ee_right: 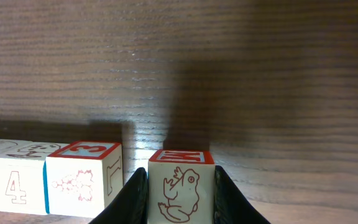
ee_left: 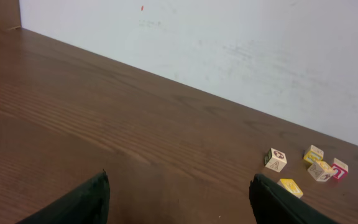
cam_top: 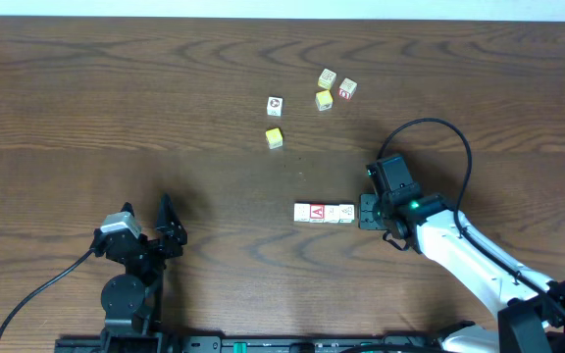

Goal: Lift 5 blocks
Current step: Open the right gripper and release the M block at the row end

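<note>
A short row of picture blocks [cam_top: 324, 213] lies right of the table's centre. My right gripper [cam_top: 361, 212] is at the row's right end. In the right wrist view my right gripper [ee_right: 180, 202] is shut on a white block with a red frog drawing [ee_right: 180, 185]. A narrow gap separates it from the block marked 3 [ee_right: 82, 177], and a block marked 4 [ee_right: 14, 182] follows further left. More blocks lie loose at the back: a white one [cam_top: 275, 105], a cream one [cam_top: 328, 77] and a red-faced one [cam_top: 347, 89]. My left gripper [cam_top: 168, 231] is open over bare wood [ee_left: 179, 208].
Two yellow-faced cubes [cam_top: 324, 99] [cam_top: 275, 138] sit among the loose blocks at the back. The left wrist view shows this cluster [ee_left: 309, 168] far right, below a pale wall [ee_left: 229, 50]. A black cable [cam_top: 439, 132] loops behind the right arm.
</note>
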`<state>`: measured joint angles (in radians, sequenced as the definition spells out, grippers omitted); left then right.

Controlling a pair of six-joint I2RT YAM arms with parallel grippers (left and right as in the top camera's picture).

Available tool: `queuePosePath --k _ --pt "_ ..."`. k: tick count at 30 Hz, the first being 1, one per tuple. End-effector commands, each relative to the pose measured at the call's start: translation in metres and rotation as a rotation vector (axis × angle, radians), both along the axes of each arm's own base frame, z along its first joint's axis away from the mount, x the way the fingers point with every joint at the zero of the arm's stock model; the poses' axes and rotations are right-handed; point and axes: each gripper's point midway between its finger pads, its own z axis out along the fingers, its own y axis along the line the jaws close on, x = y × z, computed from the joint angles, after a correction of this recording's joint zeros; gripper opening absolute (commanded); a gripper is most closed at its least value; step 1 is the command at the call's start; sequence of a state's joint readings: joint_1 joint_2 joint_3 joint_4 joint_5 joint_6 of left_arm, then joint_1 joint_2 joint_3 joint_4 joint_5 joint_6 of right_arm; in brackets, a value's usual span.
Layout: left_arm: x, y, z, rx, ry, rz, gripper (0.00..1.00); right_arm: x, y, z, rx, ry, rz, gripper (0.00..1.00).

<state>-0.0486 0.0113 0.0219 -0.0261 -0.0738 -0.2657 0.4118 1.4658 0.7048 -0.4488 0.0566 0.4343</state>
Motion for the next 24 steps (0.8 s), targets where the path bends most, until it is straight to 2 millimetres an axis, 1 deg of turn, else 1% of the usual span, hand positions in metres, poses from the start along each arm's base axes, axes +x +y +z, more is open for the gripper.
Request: queuePosePath --k 1,6,13,14,16,17,24 --pt "-0.001 0.0027 -0.0181 0.003 0.057 0.015 0.73 -0.0026 0.0061 -0.0027 0.01 0.008 0.047 0.09" --pt "-0.001 0.0027 -0.0181 0.003 0.057 0.015 0.72 -0.0014 0.0123 -0.0014 0.027 -0.001 0.097 0.09" --pt "-0.001 0.0027 -0.0182 0.003 0.057 0.015 0.73 -0.0019 0.0135 -0.0015 0.033 0.001 0.102 0.1" --pt "-0.001 0.0027 -0.0181 0.003 0.057 0.015 0.72 -0.0019 0.0135 -0.0015 0.033 0.001 0.102 0.12" --pt "-0.001 0.0027 -0.0181 0.003 0.057 0.015 0.72 -0.002 0.0134 -0.0015 0.033 0.002 0.102 0.2" --pt "-0.001 0.0027 -0.0181 0.003 0.057 0.015 0.72 -0.002 0.0134 -0.0015 0.033 0.002 0.102 0.22" --pt "-0.001 0.0027 -0.0181 0.003 0.057 0.015 0.73 -0.0036 0.0127 -0.0022 0.03 0.009 0.101 0.28"
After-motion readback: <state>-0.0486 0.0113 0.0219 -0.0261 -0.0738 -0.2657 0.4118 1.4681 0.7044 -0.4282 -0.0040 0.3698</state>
